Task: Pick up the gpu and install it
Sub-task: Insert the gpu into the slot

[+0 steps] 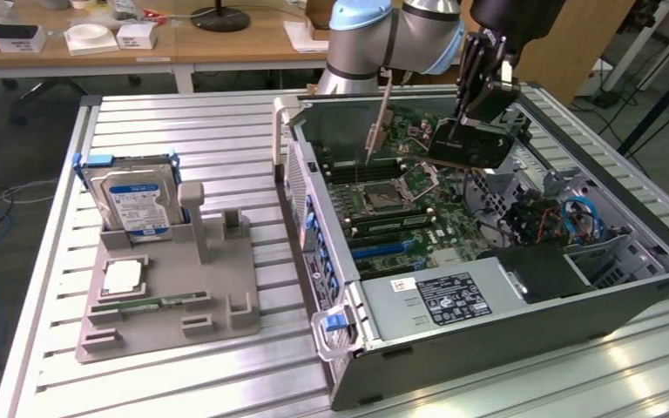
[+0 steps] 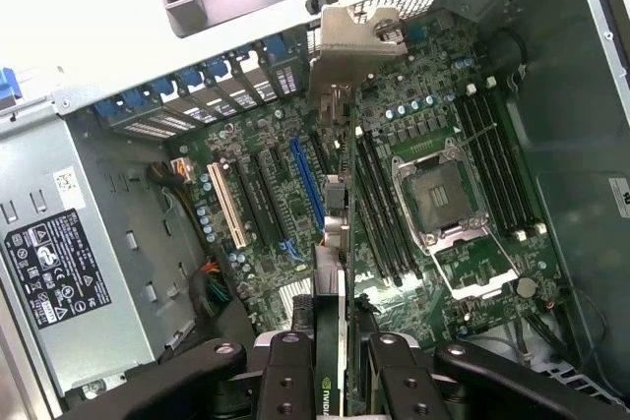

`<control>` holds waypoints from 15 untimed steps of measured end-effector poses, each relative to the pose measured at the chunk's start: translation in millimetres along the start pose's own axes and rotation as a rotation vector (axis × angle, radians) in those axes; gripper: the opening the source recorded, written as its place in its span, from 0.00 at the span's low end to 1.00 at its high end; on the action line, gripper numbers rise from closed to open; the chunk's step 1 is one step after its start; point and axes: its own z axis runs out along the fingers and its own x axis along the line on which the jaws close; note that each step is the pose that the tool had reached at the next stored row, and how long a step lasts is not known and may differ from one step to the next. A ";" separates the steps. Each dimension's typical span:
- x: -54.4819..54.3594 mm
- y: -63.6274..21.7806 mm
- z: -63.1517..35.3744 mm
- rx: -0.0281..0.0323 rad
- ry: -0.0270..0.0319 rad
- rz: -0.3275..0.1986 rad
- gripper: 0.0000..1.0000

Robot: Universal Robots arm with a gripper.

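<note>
Clamped between the gripper's (image 2: 333,346) narrowed jaws, the gpu (image 2: 333,282) hangs edge-on above the motherboard (image 2: 266,194) inside the open computer case (image 1: 521,366). Its silver bracket (image 2: 359,31) lies near the case's slotted wall.

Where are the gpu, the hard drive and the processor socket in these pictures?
gpu (image 2: 359,46), wrist view, on its silver end bracket.
hard drive (image 1: 135,207), exterior view, on its blue-white label.
processor socket (image 2: 438,194), wrist view, on the middle of the socket.
</note>
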 end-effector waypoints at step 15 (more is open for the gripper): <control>-0.4 0.0 3.7 0.0095 -0.0025 -0.182 0.26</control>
